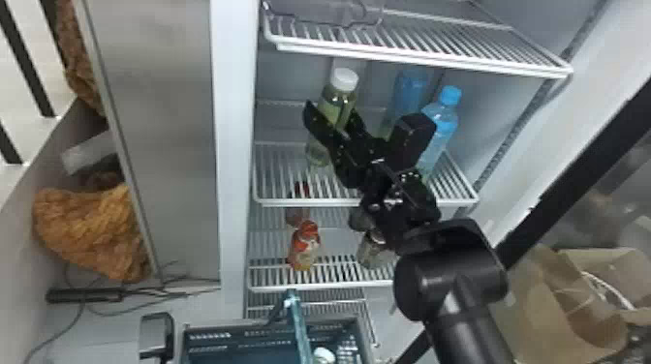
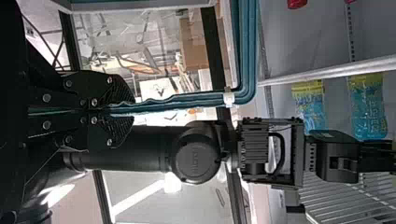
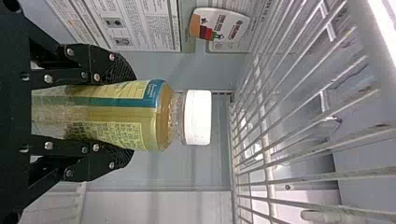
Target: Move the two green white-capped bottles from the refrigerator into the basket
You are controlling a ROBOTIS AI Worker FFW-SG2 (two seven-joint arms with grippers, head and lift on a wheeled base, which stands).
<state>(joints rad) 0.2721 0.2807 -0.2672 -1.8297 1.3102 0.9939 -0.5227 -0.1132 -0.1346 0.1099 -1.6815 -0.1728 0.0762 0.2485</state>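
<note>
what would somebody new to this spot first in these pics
Probably the black right arm slanting across the refrigerator, its gripper closed around a green white-capped bottle below the top rack. Next, the left gripper clamped on the teal handle of the basket, with a white cap inside.

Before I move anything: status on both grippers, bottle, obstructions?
Left gripper closed on basket handle. Right gripper closed on green white-capped bottle, inside refrigerator. Possible snags: wire shelf overhead, blue bottle to the right.
</note>
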